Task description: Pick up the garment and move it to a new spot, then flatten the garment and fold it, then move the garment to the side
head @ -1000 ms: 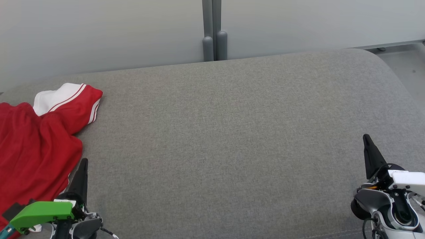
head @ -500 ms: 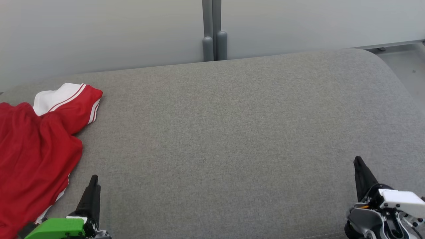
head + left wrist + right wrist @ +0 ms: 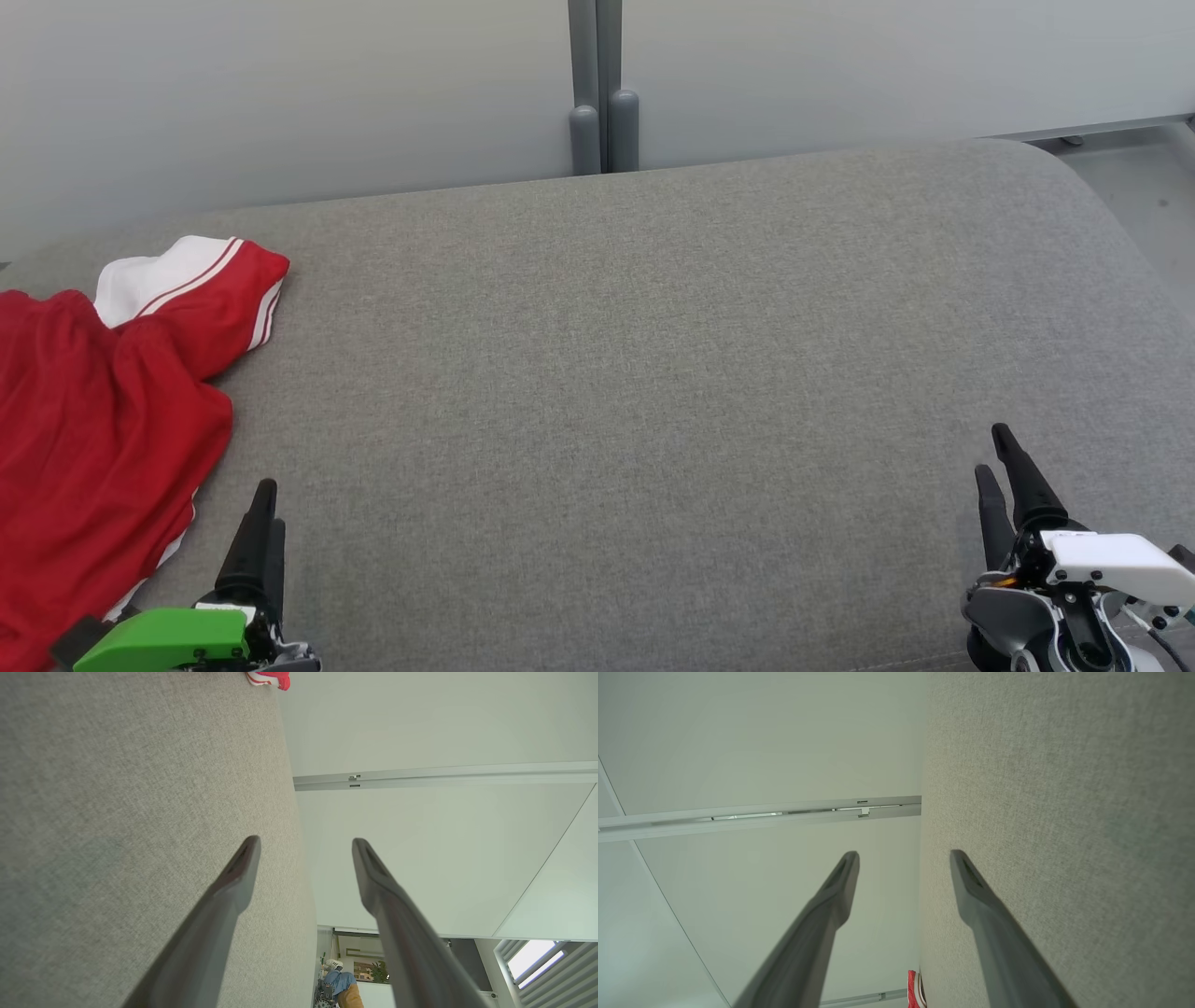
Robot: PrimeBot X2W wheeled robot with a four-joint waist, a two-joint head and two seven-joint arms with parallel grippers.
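Poised at the near corners of the cushion with left gripper and right gripper both spread wide, empty, aimed at its far edge; red garment on its left end.

Held the left gripper, two long dark tapered fingers under a bright green plastic housing, low at the left, tips parted, pointing forward. Held the right gripper, matching dark fingers under a white plastic housing, low at the right, tips likewise spread.
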